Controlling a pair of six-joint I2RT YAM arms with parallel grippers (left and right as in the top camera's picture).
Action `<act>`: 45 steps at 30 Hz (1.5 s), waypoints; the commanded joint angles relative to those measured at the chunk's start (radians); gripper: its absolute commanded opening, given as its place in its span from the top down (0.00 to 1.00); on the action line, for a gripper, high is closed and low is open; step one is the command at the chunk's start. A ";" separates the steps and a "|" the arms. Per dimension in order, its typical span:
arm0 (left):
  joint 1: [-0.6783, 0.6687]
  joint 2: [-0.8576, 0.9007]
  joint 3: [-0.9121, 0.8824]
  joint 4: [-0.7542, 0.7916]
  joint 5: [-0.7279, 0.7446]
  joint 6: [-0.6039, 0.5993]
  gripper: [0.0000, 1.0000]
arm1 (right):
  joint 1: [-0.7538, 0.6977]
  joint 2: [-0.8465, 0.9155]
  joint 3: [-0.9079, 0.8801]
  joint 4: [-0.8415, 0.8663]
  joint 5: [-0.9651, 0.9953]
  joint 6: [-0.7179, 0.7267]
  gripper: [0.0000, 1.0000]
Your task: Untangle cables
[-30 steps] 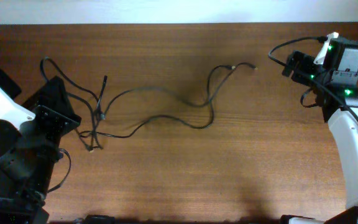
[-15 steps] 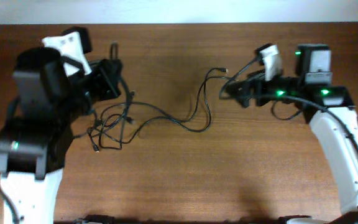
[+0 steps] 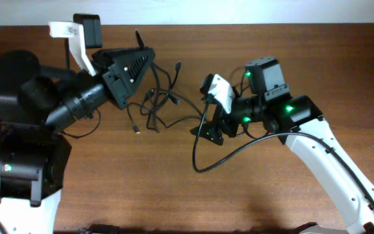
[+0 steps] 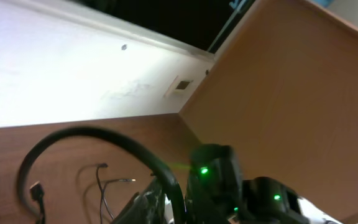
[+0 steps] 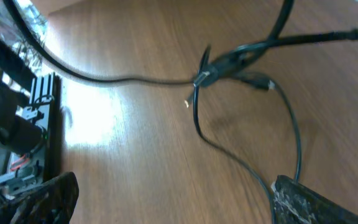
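The cables [image 3: 151,97] bunch mid-table [image 3: 174,195], with lots of wood toward the near edge. The right wrist view shows the right gripper [image 5: 173,183] spread wide; the left gripper [image 3: 145,57] fingers, cannot tell

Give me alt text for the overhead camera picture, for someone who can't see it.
A loose tangle of thin black cables lies in the middle of a wooden table, between two robot grippers. The left gripper sits at the tangle's upper left, the right gripper at its right edge.
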 commanded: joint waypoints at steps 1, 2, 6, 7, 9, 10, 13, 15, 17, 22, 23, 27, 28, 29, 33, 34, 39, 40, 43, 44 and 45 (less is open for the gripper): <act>0.002 -0.015 0.072 0.014 0.051 -0.006 0.88 | 0.017 -0.004 0.005 0.031 -0.015 -0.032 0.01; 0.002 -0.015 0.087 0.014 0.060 -0.006 0.88 | 0.017 -0.004 0.005 0.035 -0.017 -0.032 0.01; 0.002 -0.015 0.126 0.014 0.063 -0.006 0.88 | 0.017 -0.004 0.005 0.056 -0.017 0.010 0.01; 0.002 -0.015 0.134 0.015 0.062 -0.005 0.88 | 0.017 -0.004 0.005 0.058 -0.018 0.023 0.01; 0.002 -0.015 0.138 0.014 0.052 -0.005 0.87 | 0.020 -0.004 0.005 0.061 -0.043 0.044 0.01; 0.002 -0.014 0.138 0.014 0.052 -0.005 0.87 | 0.023 -0.004 0.005 0.061 -0.069 0.044 0.01; 0.002 -0.014 0.138 0.003 0.052 -0.005 0.87 | 0.048 -0.004 0.005 0.082 -0.192 0.043 0.01; 0.002 -0.010 0.138 0.003 0.052 -0.005 0.87 | 0.082 -0.004 0.005 0.114 -0.203 0.044 0.05; 0.002 -0.010 0.138 0.003 0.064 -0.006 0.88 | 0.113 -0.004 0.005 0.159 -0.199 0.044 0.19; 0.002 -0.010 0.138 0.002 0.112 -0.006 0.89 | 0.132 -0.004 0.005 0.275 -0.015 0.196 0.42; 0.002 -0.010 0.138 0.000 0.113 -0.006 0.89 | 0.132 -0.004 0.005 0.292 0.013 0.227 0.43; 0.002 -0.010 0.138 -0.001 0.122 -0.006 0.90 | 0.132 -0.004 0.005 0.301 0.033 0.248 0.42; 0.002 -0.010 0.138 -0.001 0.130 -0.006 0.90 | 0.132 -0.004 0.005 0.301 0.056 0.270 0.53; 0.002 -0.010 0.138 -0.001 0.131 -0.006 0.90 | 0.132 -0.004 0.005 0.301 0.081 0.277 0.78; 0.002 -0.010 0.138 -0.001 0.131 -0.006 0.90 | 0.132 -0.004 0.005 0.305 0.093 0.291 0.96; 0.002 -0.010 0.138 -0.001 0.131 -0.005 0.90 | 0.132 -0.004 0.005 0.304 0.118 0.293 0.96; 0.002 -0.011 0.138 -0.001 0.131 -0.005 0.89 | 0.130 -0.004 0.005 0.306 0.520 0.332 0.96; 0.002 -0.011 0.138 -0.001 0.131 -0.005 0.89 | 0.129 -0.004 0.005 0.306 0.612 0.332 0.96; 0.002 -0.011 0.138 0.000 0.130 -0.005 0.88 | 0.085 -0.004 0.005 0.303 0.800 0.332 0.96; 0.002 -0.011 0.138 0.000 0.130 -0.005 0.89 | 0.064 -0.004 0.005 0.303 0.827 0.333 0.96; 0.002 -0.011 0.138 -0.001 0.130 -0.005 0.89 | 0.040 -0.004 0.005 0.303 0.854 0.339 0.96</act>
